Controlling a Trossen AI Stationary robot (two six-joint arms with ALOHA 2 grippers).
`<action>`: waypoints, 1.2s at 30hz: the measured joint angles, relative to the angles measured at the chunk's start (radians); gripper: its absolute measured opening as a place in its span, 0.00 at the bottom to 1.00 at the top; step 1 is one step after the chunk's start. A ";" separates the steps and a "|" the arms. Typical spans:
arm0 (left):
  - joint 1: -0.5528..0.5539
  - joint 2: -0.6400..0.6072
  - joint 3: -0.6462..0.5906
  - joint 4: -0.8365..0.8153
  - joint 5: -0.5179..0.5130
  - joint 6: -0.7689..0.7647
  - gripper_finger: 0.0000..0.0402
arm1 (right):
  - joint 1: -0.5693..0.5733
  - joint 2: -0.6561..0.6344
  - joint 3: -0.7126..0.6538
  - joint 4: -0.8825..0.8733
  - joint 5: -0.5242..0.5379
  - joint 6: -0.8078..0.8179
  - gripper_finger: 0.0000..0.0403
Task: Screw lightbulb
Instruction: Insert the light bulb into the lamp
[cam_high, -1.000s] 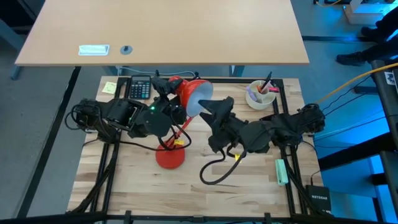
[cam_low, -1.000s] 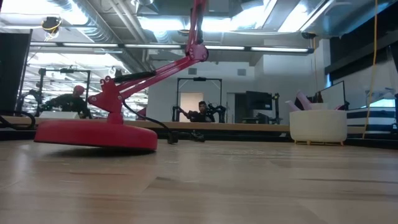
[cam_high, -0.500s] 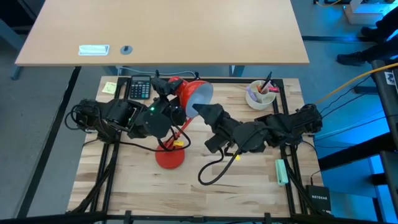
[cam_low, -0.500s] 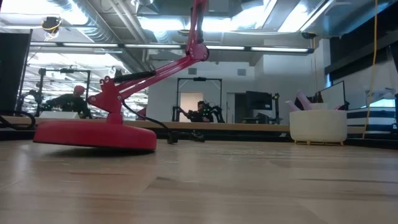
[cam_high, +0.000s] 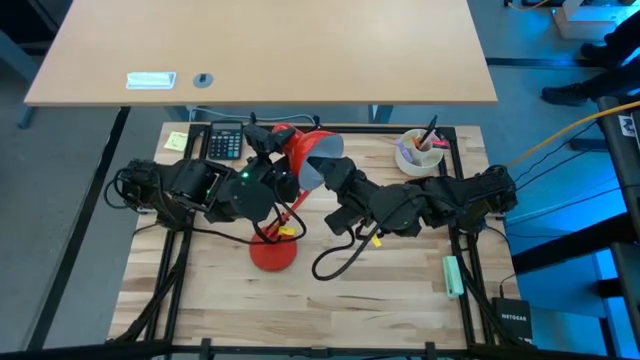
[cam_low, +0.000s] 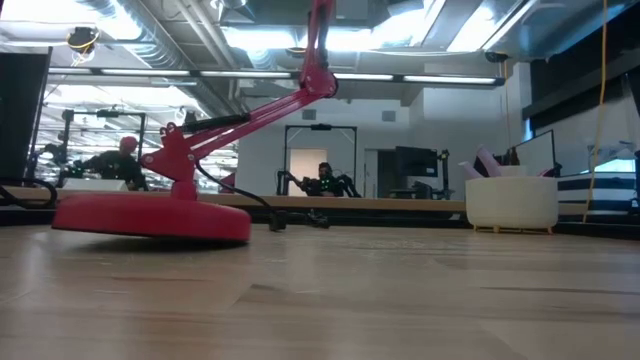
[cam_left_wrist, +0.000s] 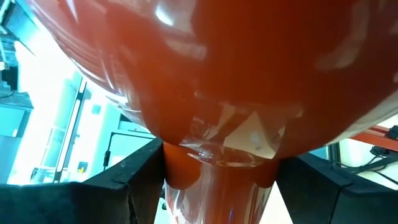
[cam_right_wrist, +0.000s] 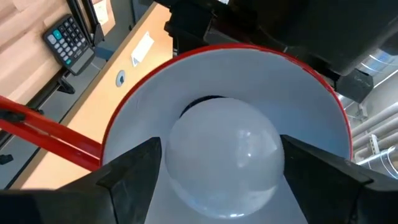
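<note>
A red desk lamp stands on its round base, which also shows in the low view. Its shade, white inside, faces the table's right, high above the table. My left gripper is shut on the shade's narrow neck. My right gripper is at the shade's mouth, shut on the white lightbulb. The bulb sits inside the shade's white interior. Its screw base is hidden behind its globe. My left gripper pinches the shade's narrow neck between its two fingers, one on each side. It comes roughly level from the table's left. The shade is held up clear of the table while the lamp rests on its base. My right gripper pinches the bulb's round globe by its two opposite sides between its two fingers. It comes from the table's right, pointing into the shade's mouth. The bulb sits in the lamp's socket, its screw end hidden.
A calculator and a yellow note lie at the far left. A white cup of pens stands at the far right. A green marker lies near the right edge. A black cable loops on the table.
My right gripper has gone toward the table's left, up to and into the mouth of the lamp shade. My left gripper and the lamp have kept still.
</note>
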 joint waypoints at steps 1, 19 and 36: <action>0.000 0.000 0.000 0.000 0.003 0.000 0.62 | 0.000 0.000 0.000 0.000 -0.002 -0.001 0.80; -0.005 -0.002 0.000 -0.003 0.004 0.004 0.62 | -0.013 0.000 -0.001 0.056 -0.003 0.186 0.62; -0.020 -0.001 0.000 0.010 -0.001 0.023 0.62 | -0.031 -0.002 0.001 0.050 -0.028 0.794 0.62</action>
